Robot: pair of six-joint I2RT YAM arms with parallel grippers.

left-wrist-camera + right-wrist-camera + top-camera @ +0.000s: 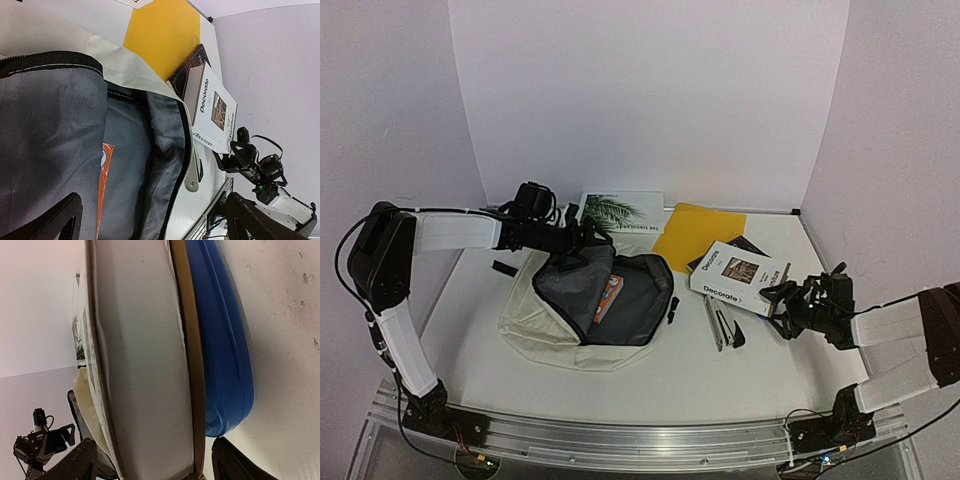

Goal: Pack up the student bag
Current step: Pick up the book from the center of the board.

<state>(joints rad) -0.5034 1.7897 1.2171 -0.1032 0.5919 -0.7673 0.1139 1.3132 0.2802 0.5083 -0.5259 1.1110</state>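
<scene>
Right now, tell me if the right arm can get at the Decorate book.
Likely yes: the right gripper is at a corner of the Decorate book, its edge between the jaws, nothing blocking.

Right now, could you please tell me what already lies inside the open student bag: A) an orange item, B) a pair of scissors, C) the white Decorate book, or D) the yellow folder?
A: an orange item shows inside the open student bag; the yellow folder and Decorate book lie outside it.

Top camera looks down from behind. Left wrist camera faces into the bag (55, 145) closely; right wrist camera hugs the white book (145, 365), seen in all views.
</scene>
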